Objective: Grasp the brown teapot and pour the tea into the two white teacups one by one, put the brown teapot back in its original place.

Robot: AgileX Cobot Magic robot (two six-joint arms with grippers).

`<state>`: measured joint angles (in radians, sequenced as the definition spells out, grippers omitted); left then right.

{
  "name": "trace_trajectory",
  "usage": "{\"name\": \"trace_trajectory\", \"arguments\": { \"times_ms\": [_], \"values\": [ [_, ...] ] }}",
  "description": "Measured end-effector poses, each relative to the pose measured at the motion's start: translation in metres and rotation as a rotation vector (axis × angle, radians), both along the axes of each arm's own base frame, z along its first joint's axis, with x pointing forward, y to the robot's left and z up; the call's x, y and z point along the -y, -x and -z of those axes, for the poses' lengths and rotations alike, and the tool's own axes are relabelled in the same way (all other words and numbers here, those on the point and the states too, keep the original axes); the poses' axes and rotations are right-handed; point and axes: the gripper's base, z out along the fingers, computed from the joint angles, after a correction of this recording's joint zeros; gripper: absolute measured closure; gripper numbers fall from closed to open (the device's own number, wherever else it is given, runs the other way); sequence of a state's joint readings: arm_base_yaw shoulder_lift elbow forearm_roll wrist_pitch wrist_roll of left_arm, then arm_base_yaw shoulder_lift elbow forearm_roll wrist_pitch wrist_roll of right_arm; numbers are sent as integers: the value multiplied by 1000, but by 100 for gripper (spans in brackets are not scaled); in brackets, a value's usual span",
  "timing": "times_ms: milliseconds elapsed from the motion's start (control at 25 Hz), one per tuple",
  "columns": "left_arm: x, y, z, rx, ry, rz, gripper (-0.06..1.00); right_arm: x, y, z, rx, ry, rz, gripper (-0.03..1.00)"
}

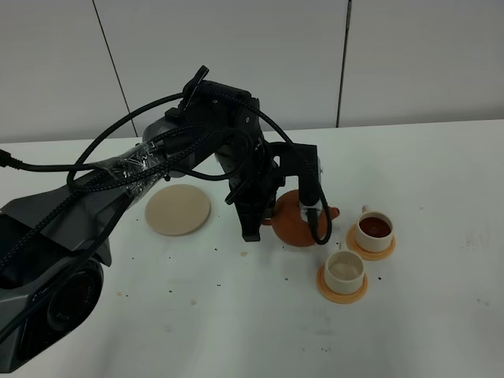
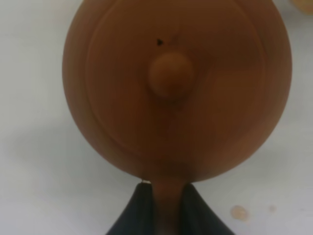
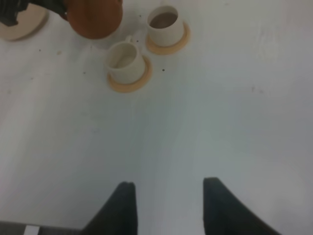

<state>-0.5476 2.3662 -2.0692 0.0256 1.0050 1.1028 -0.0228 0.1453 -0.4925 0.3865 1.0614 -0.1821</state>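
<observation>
Brown teapot is being held just beside the seemingly unfilled teacup, left fingers pinching only its thin handle, so it is risking twisting loose or dribbling short onto the worktop; right fingers are idling apart, empty.

Right gripper jaws apart over white table. Well ahead: brown teapot just beside two cups on orange coasters. Far teacup holds dark tea, near teacup looks pale inside.
</observation>
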Motion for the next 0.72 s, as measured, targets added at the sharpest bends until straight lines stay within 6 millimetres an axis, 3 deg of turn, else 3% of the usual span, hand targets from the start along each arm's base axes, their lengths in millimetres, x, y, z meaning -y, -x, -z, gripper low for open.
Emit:
{"name": "trace_trajectory", "arguments": {
  "times_ms": [320, 720],
  "values": [
    [-6, 15, -30, -67, -10, -58, 78, 0, 0, 0, 1, 0, 0, 65],
    [10, 33, -39, -82, -43, -63, 78, 0, 0, 0, 1, 0, 0, 65]
  ]
}}
